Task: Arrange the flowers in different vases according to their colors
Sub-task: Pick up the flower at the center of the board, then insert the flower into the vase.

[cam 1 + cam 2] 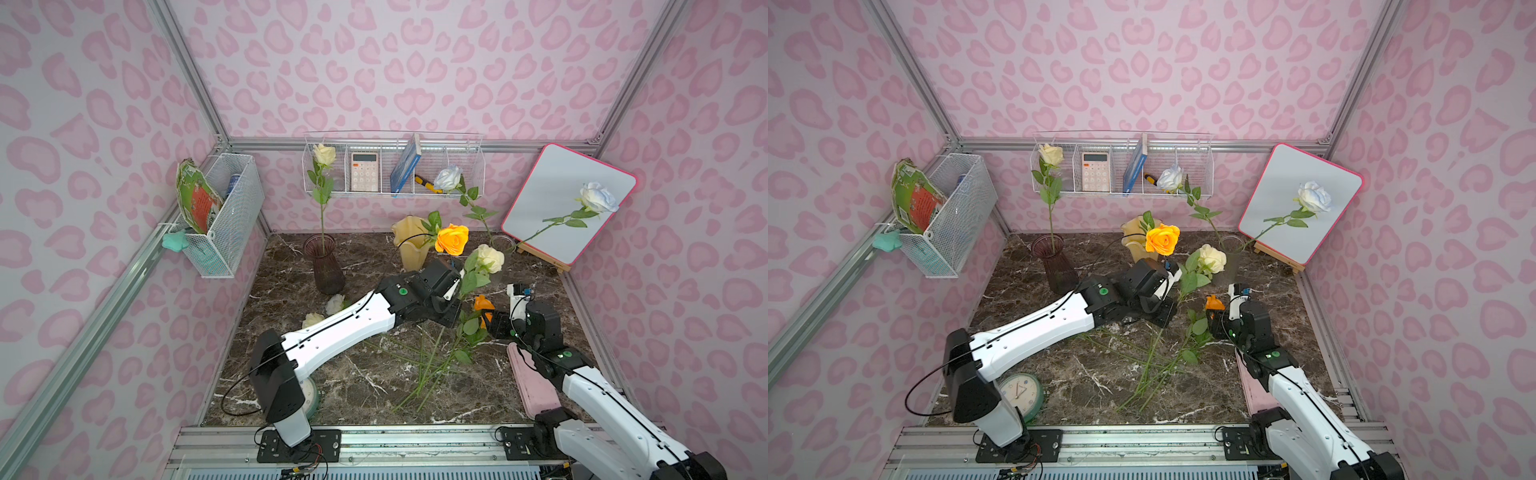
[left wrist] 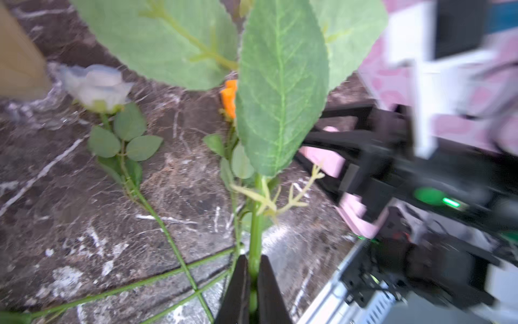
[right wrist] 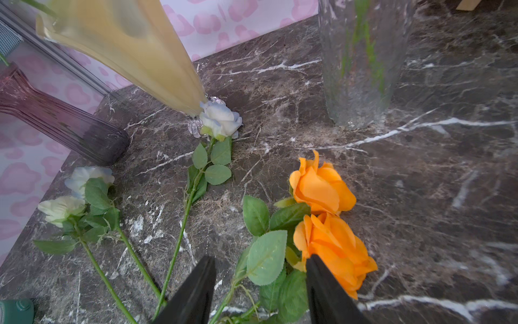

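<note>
My left gripper point(image 2: 253, 258) is shut on the green stem of a cream-white rose point(image 1: 490, 257) and holds it up over the table's middle; in a top view the gripper point(image 1: 458, 293) is just below the leaves. My right gripper point(image 3: 260, 259) is open, its jaws straddling the leaves of two orange roses point(image 3: 336, 246) that lie on the marble. An orange rose point(image 1: 452, 239) stands in the yellow vase point(image 1: 409, 249). The purple vase point(image 1: 328, 266) holds a cream rose point(image 1: 324, 154). The clear vase point(image 3: 361, 70) holds a white-blue rose point(image 1: 448, 178). More pale roses point(image 3: 221, 120) lie loose.
A whiteboard point(image 1: 569, 203) on a small easel stands at the back right. A wire basket point(image 1: 395, 166) with a calculator and a book hangs on the back wall, another basket point(image 1: 224, 216) on the left wall. A pink object point(image 1: 534, 386) and a clock point(image 1: 1021, 392) lie near the front.
</note>
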`<state>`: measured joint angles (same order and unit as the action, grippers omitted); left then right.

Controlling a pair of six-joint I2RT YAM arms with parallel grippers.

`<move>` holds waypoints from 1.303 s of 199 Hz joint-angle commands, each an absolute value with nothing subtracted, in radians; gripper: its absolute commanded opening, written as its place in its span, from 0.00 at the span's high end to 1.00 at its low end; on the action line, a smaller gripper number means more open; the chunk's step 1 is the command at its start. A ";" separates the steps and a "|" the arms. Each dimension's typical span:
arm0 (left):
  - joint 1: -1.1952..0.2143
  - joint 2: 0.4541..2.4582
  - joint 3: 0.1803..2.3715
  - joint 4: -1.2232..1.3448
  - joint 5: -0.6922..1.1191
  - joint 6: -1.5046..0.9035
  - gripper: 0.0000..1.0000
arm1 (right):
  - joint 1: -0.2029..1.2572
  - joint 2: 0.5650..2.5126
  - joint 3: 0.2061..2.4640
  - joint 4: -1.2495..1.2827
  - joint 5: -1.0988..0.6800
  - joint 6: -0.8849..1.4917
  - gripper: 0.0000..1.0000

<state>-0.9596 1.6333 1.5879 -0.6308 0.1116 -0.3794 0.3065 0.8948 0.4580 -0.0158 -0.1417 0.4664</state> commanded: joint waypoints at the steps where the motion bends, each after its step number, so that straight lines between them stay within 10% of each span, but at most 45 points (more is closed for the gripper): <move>1: -0.964 1.506 1.538 -0.544 0.291 -0.319 1.00 | 0.306 0.910 0.466 0.015 -0.135 0.458 0.45; 67: -0.961 1.053 1.482 -0.474 0.217 -0.224 1.00 | 0.306 0.985 0.484 0.051 -0.141 0.458 0.45; 156: -0.890 0.948 1.557 -0.199 -0.614 0.291 1.00 | 0.308 1.091 0.555 0.081 -0.168 0.444 0.45; 260: -0.017 1.171 1.460 -0.003 -0.039 -0.102 1.00 | 0.340 1.202 0.620 0.106 -0.195 0.426 0.45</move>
